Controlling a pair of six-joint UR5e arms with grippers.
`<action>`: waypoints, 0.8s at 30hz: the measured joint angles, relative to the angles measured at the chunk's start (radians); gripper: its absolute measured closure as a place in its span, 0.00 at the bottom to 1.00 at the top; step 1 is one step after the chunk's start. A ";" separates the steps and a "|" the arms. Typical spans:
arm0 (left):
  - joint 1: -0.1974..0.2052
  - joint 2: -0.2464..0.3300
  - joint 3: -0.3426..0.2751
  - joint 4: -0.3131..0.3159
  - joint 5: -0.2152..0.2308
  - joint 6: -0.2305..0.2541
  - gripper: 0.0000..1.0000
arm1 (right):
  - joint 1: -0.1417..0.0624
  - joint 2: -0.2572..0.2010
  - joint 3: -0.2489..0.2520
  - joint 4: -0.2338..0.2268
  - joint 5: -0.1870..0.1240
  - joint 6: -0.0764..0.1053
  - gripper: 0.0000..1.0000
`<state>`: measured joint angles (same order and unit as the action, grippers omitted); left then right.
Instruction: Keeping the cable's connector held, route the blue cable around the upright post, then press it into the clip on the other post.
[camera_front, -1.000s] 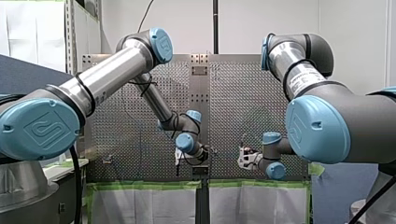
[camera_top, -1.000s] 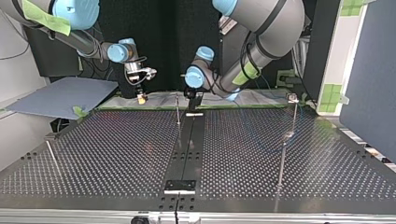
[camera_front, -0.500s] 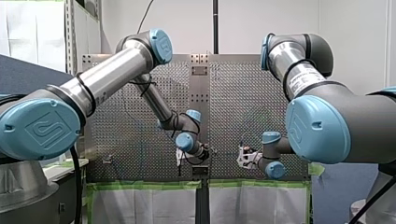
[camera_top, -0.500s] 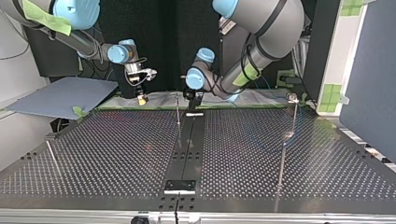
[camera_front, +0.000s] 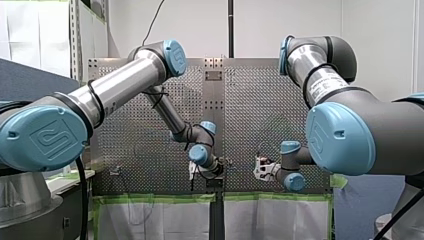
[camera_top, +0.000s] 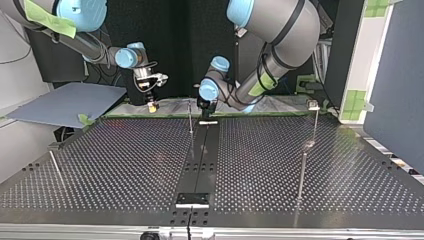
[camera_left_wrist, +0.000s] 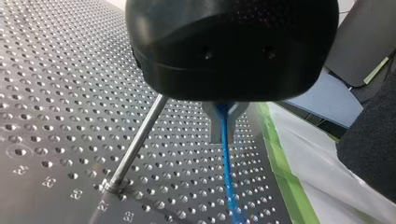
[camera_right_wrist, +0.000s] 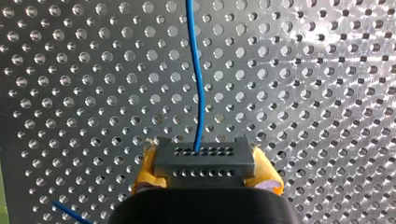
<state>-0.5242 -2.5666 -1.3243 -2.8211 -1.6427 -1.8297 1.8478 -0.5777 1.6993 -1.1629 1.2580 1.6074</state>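
Direction of the blue cable (camera_right_wrist: 198, 88) reads best in the right wrist view: it leaves the far face of the grey connector (camera_right_wrist: 204, 157) and runs almost straight ahead of my right gripper (camera_right_wrist: 204, 167), away over the perforated upright panel, with one soft bend. The yellow pads (camera_right_wrist: 145, 173) press on the connector's two ends, and its long axis lies across the gripper. A second short piece of blue shows beside the gripper, cut off at the edge.

In the left wrist view my left gripper (camera_left_wrist: 223, 136) has its metal fingers (camera_left_wrist: 215, 126) pinched together on the blue cable, which drops steeply from them toward the panel. The upright post (camera_left_wrist: 140, 135) stands just beside it, not touching. Engraved numbers run past the post's foot; they look like 24 to 28.

In the top view the clip post (camera_top: 314, 107) stands well to the right, and the cable there is too faint to trace. The forearm label (camera_front: 325, 86) at the front view's right is too small to read.
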 joint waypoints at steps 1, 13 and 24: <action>0.001 0.000 0.001 0.000 0.002 0.001 1.00 | 0.000 0.000 0.000 0.000 0.000 0.000 1.00; 0.024 0.000 0.011 0.004 0.058 -0.017 1.00 | -0.002 0.000 -0.025 0.016 0.000 0.002 1.00; 0.028 -0.001 0.081 -0.004 0.048 -0.088 1.00 | -0.004 0.000 -0.054 0.020 -0.001 0.017 1.00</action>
<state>-0.4961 -2.5672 -1.2429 -2.8250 -1.5945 -1.9181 1.8435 -0.5777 1.6454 -1.1434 1.2566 1.6243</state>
